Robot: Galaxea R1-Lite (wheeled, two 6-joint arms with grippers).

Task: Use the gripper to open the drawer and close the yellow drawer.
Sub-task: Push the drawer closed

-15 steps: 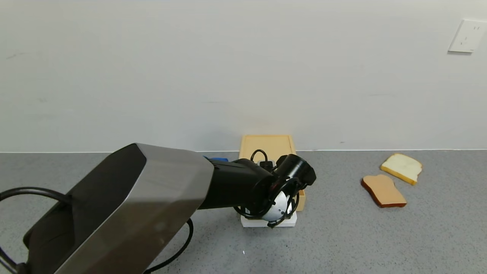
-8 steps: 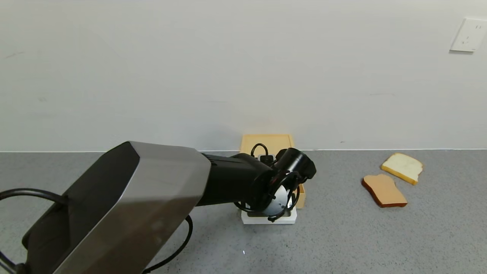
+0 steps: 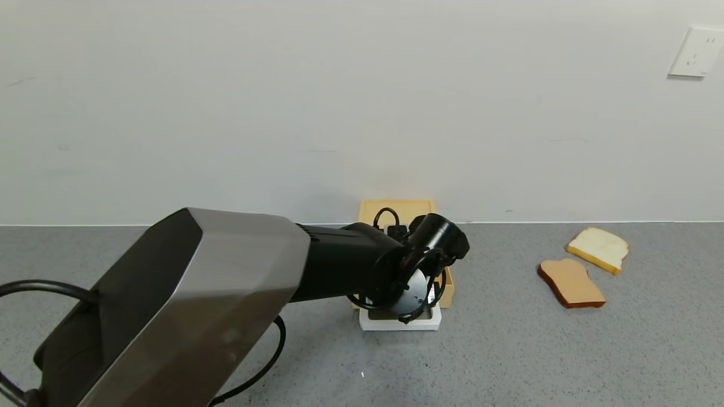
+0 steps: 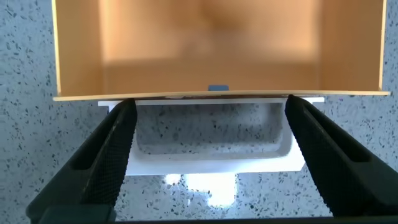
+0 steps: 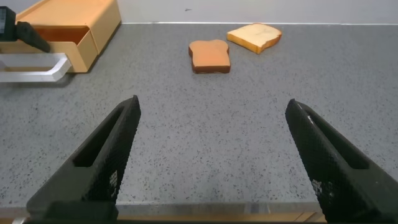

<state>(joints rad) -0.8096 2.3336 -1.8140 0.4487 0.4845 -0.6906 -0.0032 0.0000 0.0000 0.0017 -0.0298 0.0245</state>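
The yellow drawer (image 4: pixel 217 37) fills the far part of the left wrist view, with its white loop handle (image 4: pixel 211 165) just in front of it. My left gripper (image 4: pixel 210 106) is open, one black finger at each end of the handle, gripping nothing. In the head view the left wrist (image 3: pixel 421 265) hangs over the drawer's front and hides the fingers; the yellow case (image 3: pixel 396 208) stands against the wall and the handle (image 3: pixel 373 323) sticks out toward me. From the right wrist view the drawer (image 5: pixel 62 38) shows slightly out of its case. My right gripper (image 5: pixel 212 106) is open over bare counter.
Two bread slices lie to the right on the grey speckled counter: a brown one (image 3: pixel 570 282) and a pale one (image 3: pixel 598 249). The white wall runs right behind the case. A wall socket (image 3: pixel 696 51) sits high on the right.
The left wrist and the white handle have shifted toward the wall, so the drawer has slid further into its case. The bread slices have not moved.
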